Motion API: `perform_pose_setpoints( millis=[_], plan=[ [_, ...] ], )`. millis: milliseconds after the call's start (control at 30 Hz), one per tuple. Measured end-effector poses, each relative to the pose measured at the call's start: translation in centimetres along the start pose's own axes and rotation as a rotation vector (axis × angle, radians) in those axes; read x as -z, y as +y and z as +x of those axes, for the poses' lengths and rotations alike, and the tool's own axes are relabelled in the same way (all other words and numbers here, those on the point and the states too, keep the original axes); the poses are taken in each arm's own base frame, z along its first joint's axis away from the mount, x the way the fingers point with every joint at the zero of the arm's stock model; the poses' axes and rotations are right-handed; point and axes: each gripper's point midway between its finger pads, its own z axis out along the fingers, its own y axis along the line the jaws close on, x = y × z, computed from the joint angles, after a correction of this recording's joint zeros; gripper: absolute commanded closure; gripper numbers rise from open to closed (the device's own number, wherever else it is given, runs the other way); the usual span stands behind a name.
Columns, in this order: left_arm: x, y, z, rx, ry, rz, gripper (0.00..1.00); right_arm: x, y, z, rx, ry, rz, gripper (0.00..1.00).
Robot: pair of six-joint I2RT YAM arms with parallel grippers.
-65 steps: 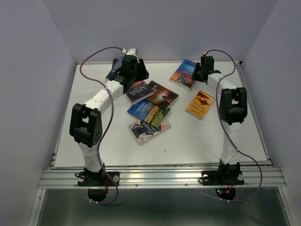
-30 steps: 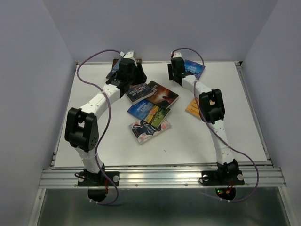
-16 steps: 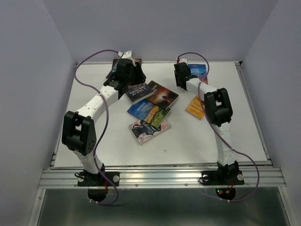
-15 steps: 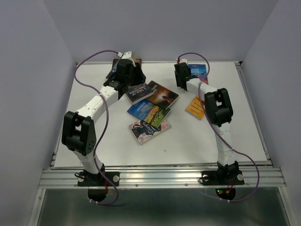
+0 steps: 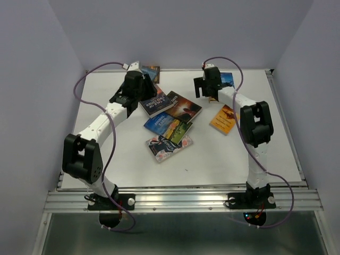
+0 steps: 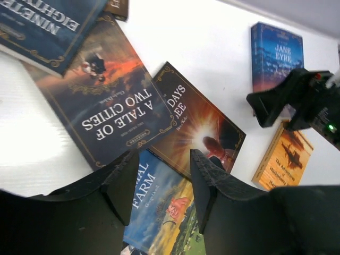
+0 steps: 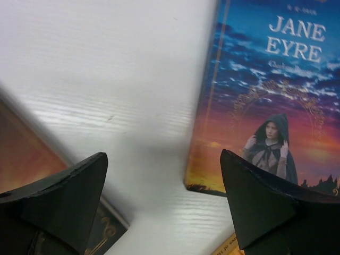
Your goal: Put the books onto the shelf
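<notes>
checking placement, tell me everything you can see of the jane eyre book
Jane Eyre is a glossy paperback: blue cloudy sky fading to orange sunset, a hooded woman, white title. It seems to lie flat near the table's back edge. The open right hand faces its cover from close by, not touching.

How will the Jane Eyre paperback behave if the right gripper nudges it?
Jane Eyre seems to lie flat on the table, so a nudge would probably slide it. The cover looks glossy, likely slippery in a pinch. Small paperback: probably light, slightly flexible.
</notes>
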Motion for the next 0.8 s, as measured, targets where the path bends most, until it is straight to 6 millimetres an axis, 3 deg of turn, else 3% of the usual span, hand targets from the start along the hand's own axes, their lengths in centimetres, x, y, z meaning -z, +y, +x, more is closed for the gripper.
perform_pose_setpoints(
  millis=[133, 233, 300, 433, 667, 800],
  plan=[
    [2.5, 2.2, -1.7, 0.050, -0.064, -0.048, 0.38, 3.4, 3.1, -2.9, -0.022, -0.059, -0.214, 0.00],
    [3.6, 3.8, -2.4, 0.082, -0.099, -0.078, 0.16, 5.5, 6.6, -4.5, -0.058, -0.096, -0.420, 0.00],
    [4.2, 5.1, -2.5, 0.099, -0.110, -0.103, 0.01, 6.0, 8.2, -4.3, -0.080, -0.082, -0.507, 0.00],
    [4.8, 7.4, -1.9, 0.128, -0.108, -0.148, 0.01, 5.7, 12.2, -3.2, -0.121, -0.023, -0.654, 0.00],
    [4.8, 9.5, -0.7, 0.157, -0.097, -0.179, 0.01, 3.5, 18.0, 1.0, -0.186, 0.122, -0.798, 0.00],
    [3.6, 10.4, -0.1, 0.180, -0.080, -0.181, 0.01, 3.6, 20.1, 0.5, -0.208, 0.129, -0.855, 0.00]
  ],
)
